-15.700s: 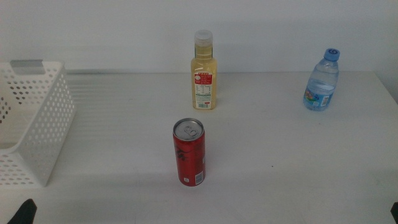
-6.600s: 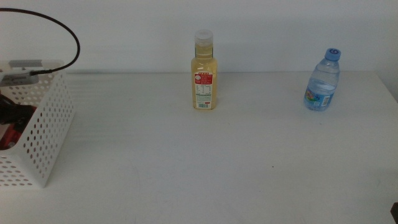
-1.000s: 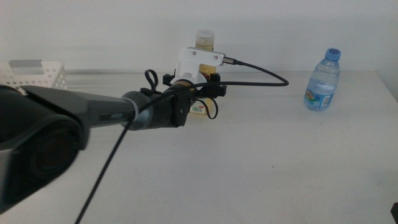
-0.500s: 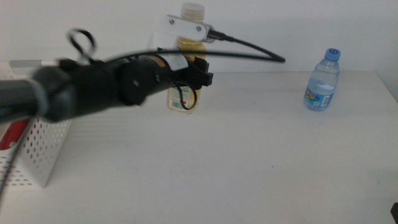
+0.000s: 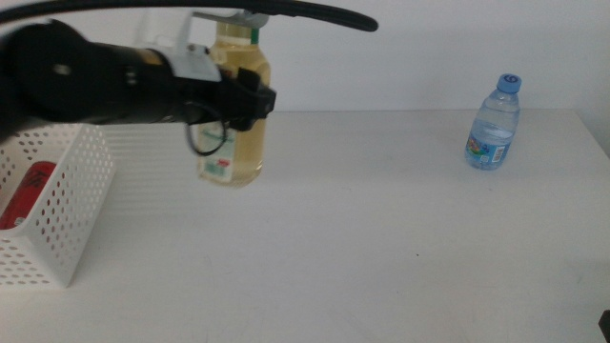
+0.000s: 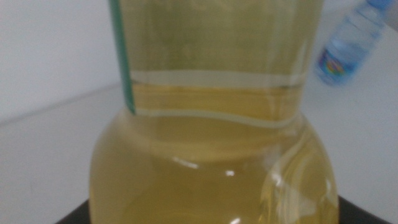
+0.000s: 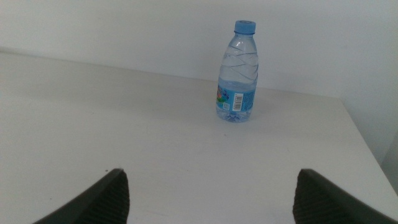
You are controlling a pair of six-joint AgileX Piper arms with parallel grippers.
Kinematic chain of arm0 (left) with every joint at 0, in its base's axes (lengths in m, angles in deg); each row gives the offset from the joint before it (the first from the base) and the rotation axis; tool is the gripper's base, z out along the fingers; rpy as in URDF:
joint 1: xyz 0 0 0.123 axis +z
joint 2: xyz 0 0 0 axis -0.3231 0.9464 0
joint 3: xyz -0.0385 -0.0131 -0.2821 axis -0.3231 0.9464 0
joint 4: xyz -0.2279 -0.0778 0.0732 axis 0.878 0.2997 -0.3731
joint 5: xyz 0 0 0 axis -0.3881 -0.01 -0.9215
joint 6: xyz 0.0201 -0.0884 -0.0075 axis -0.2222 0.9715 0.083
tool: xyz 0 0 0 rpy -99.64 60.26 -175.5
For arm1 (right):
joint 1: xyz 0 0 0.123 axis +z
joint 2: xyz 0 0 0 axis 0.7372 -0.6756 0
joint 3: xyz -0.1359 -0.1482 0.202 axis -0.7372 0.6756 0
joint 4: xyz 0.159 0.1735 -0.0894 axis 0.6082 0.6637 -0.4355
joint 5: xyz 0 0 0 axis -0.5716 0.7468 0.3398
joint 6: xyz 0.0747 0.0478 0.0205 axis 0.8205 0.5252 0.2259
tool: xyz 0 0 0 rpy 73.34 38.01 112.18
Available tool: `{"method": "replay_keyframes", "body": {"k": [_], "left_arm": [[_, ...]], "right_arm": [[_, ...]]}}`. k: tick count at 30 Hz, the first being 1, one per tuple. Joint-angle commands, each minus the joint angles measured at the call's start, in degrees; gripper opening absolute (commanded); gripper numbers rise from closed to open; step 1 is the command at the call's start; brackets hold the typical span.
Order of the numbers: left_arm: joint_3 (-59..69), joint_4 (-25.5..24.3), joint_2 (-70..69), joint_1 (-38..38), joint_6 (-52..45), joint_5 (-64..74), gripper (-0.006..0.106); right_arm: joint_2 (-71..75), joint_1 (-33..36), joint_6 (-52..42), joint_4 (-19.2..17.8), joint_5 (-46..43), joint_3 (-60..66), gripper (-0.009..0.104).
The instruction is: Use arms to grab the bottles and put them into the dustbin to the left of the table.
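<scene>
My left gripper (image 5: 240, 101) is shut on the yellow-liquid bottle (image 5: 234, 133) and holds it in the air, tilted, above the table's (image 5: 381, 248) left half and to the right of the dustbin. In the left wrist view this bottle (image 6: 211, 124) fills the picture. The white perforated dustbin (image 5: 67, 205) stands at the left edge with the red soda can (image 5: 29, 193) inside it. The blue-capped water bottle (image 5: 494, 124) stands upright at the far right, also seen as the water bottle (image 7: 237, 71) ahead of my right gripper (image 7: 214, 196), which waits open, low at the table's front right.
The left arm (image 5: 86, 76) and its black cable (image 5: 295, 11) stretch across the upper left of the middle view. A white wall runs behind the table's far edge.
The left arm has lifted the yellow-liquid bottle off the table and carried it left toward the dustbin. The water bottle and right gripper have not moved.
</scene>
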Motion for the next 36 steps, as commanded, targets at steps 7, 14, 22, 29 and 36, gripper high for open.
{"method": "replay_keyframes", "body": {"k": [7, 14, 22, 29, 36], "left_arm": [[-7.79, -16.17, -7.64, 8.31, 20.18, 15.15, -0.005], [-14.92, -18.86, -6.5, 21.48, 20.06, 29.67, -0.005], [-27.22, -5.84, 3.38, 36.99, 6.08, 44.84, -0.005], [-36.23, -5.04, 13.78, 43.12, 4.7, 54.81, -0.005], [-37.35, -12.22, 20.06, 44.22, 4.47, 56.81, -0.005]], "right_arm": [[1.52, -0.27, -0.9, 0.0, -4.41, -0.37, 0.077], [1.52, -0.27, -0.9, 0.0, -4.41, -0.37, 0.077], [1.52, -0.27, -0.9, 0.0, -4.41, -0.37, 0.077], [1.52, -0.27, -0.9, 0.0, -4.41, -0.37, 0.077], [1.52, -0.27, -0.9, 0.0, -4.41, -0.37, 0.077]]}}
